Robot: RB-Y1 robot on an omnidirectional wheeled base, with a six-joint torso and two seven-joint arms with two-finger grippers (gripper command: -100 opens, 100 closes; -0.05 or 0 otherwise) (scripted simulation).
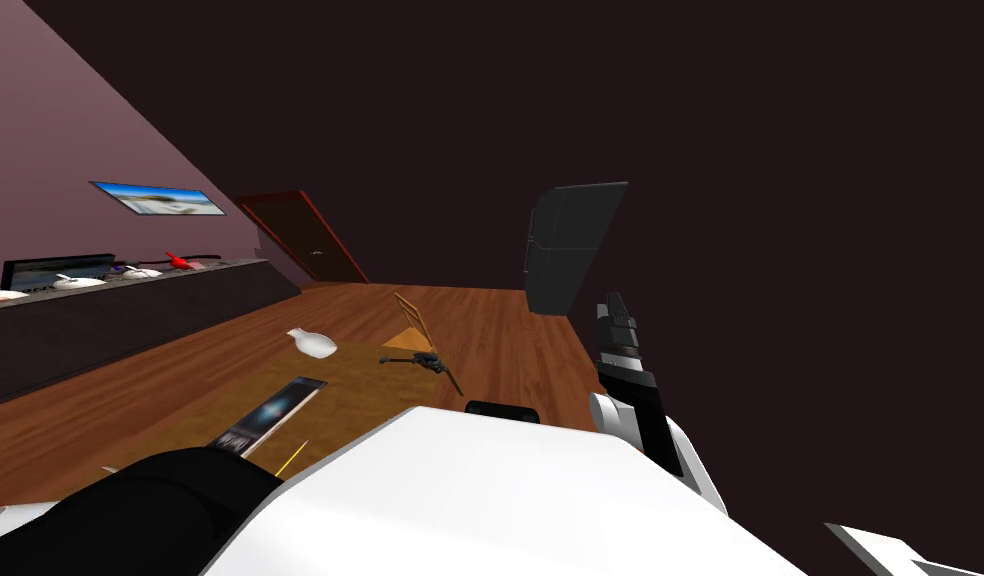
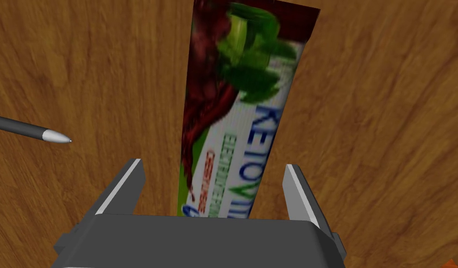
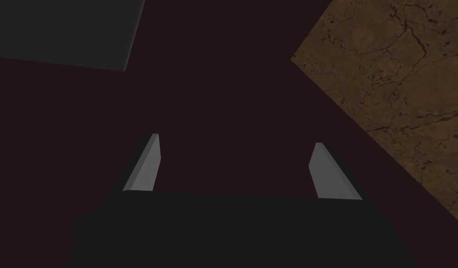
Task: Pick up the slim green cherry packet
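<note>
As L claw (image 2: 213, 164) gapes, packet (image 2: 242, 93) edges clear

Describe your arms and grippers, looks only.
Left gripper: two thin, grey, blade-like fingers with pale edges on a dark grey box. Right gripper: the same shape, dimly lit. Right forearm: white shell, black joints and wrist. No cables or markings visible.

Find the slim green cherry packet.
Left wrist view: the slim green packet lies on the brown wooden table, one end inside the open left end effector, dark grey pen nearby.
</note>
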